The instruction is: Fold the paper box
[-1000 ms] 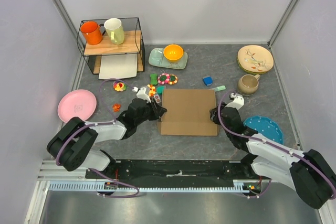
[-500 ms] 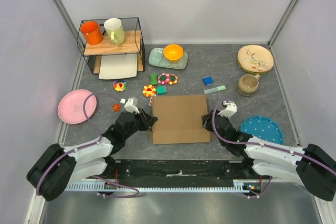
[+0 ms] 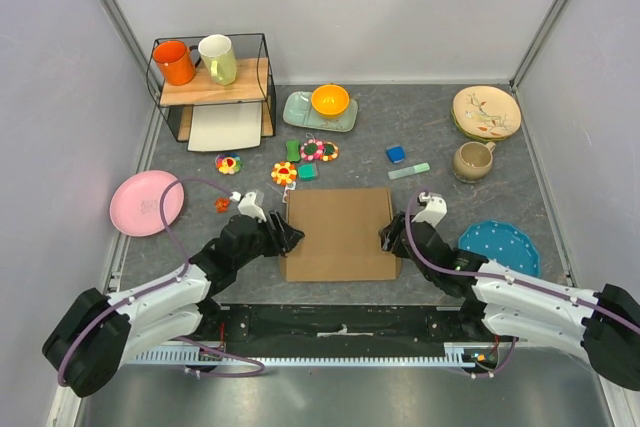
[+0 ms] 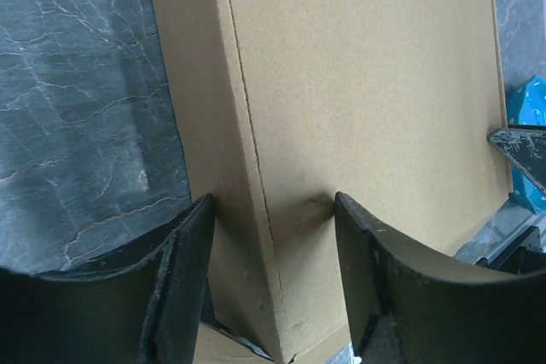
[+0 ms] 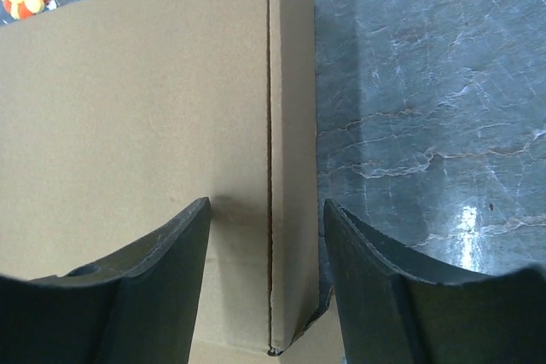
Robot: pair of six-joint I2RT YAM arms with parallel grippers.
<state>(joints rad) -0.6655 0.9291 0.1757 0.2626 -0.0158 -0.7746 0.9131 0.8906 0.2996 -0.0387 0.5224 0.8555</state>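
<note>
The paper box point(image 3: 340, 235) is a closed, shallow brown cardboard box lying flat on the grey table, near the front. My left gripper point(image 3: 287, 237) sits at its left edge and my right gripper point(image 3: 389, 238) at its right edge. In the left wrist view the left gripper point(image 4: 273, 202) is open, its fingers point(image 4: 183, 279) astride the box's left side wall point(image 4: 230, 236). In the right wrist view the right gripper point(image 5: 266, 206) is open too, straddling the box's right edge point(image 5: 290, 210), with bare table showing beside the outer finger point(image 5: 384, 287).
A pink plate point(image 3: 147, 202) lies left of the box and a blue dotted plate point(image 3: 500, 245) right of it. Small toys point(image 3: 300, 162) and a blue block point(image 3: 396, 155) lie behind. Farther back are a rack with mugs point(image 3: 212, 82), a tray with an orange bowl point(image 3: 325, 107), a mug point(image 3: 472, 160) and a beige plate point(image 3: 486, 112).
Both grippers drew the box toward the near edge of the table. Both sets of jaws have since spread wider around its side edges.
</note>
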